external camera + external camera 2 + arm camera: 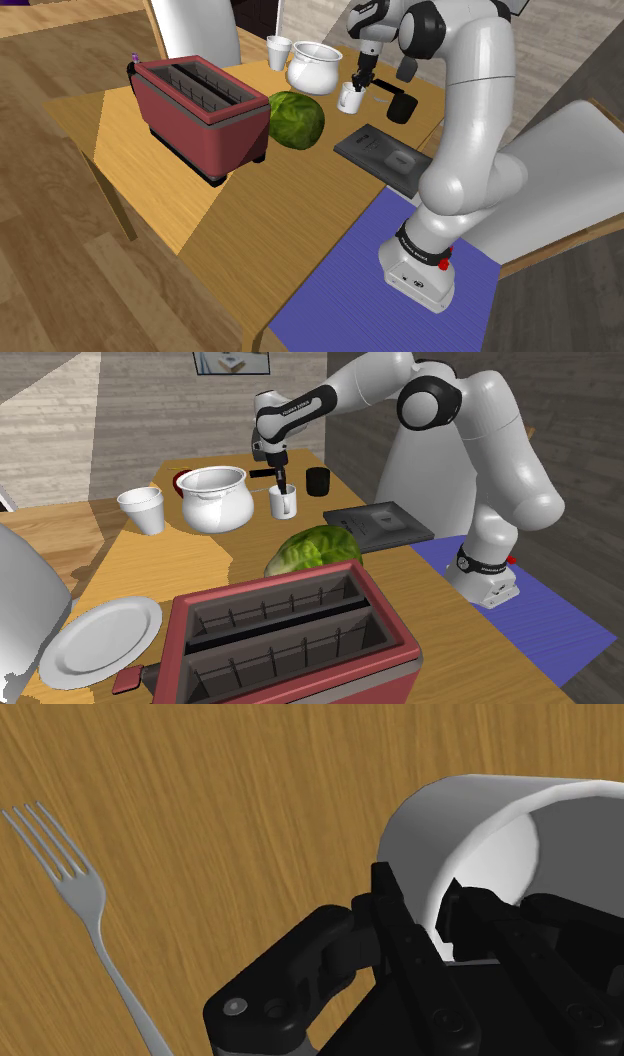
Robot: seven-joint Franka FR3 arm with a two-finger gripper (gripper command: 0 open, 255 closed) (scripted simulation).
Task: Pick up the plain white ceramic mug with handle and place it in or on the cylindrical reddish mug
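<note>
End effector (281, 486) clamped on white mug (284, 503) rim, one finger inside, fork (80, 904) nearby on wooden table (250, 804)

Toaster (200, 115): we see it red and two-slotted, on the wooden surface (230, 230).
Cabbage (296, 120): green, just beside the toaster.
Pot (313, 68): white, round, next to a white cup (279, 52).
Plate (100, 640): white, near the toaster.
Fork (85, 909): grey, lying flat on the wood.
Slab (385, 155): dark, near a black mug (402, 105).
</note>
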